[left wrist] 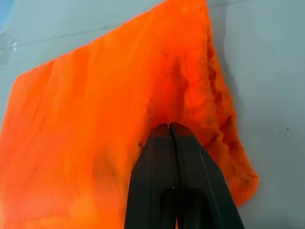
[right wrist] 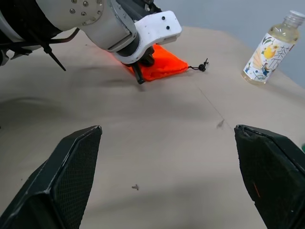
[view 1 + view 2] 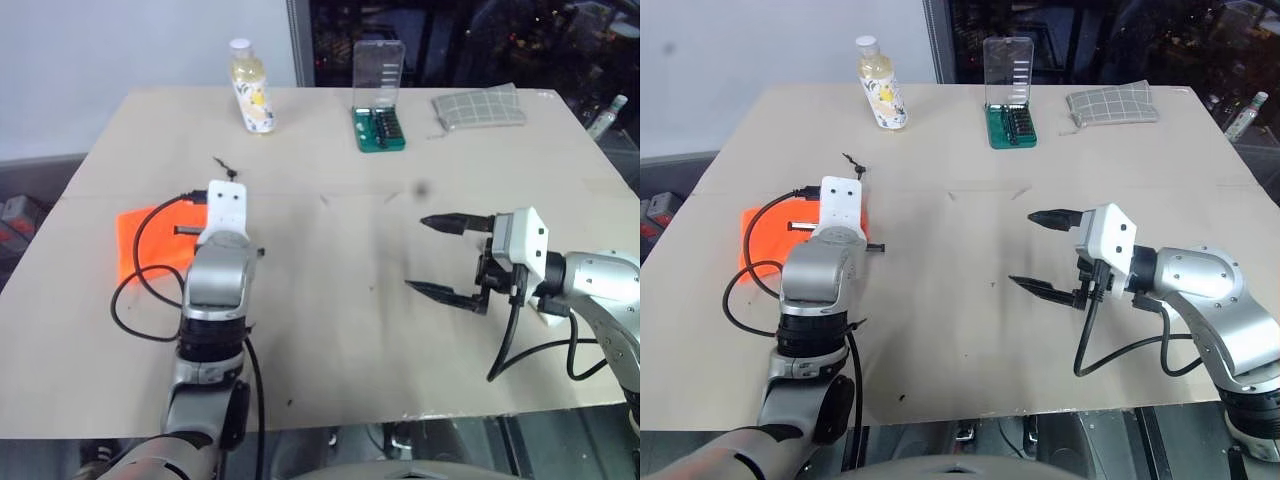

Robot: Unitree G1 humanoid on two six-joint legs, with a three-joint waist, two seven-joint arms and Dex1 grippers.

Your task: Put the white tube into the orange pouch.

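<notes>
1. The orange pouch (image 1: 109,124) lies flat at the desk's (image 3: 330,300) left side; my left pincer (image 1: 170,128) is pinched closed on its gathered edge, probably to lift the mouth.
2. My right pincer (image 3: 445,255) hovers wide apart, empty, mid-desk, ready for the tube.

Head stereo pair looks forward and down over the whole tabletop (image 3: 330,300); both eyes share nearly the same scene. Left wrist cam sits very close on the orange pouch (image 1: 95,124). Right wrist cam looks low across the tabletop toward the pouch and bottle (image 2: 271,47).
</notes>
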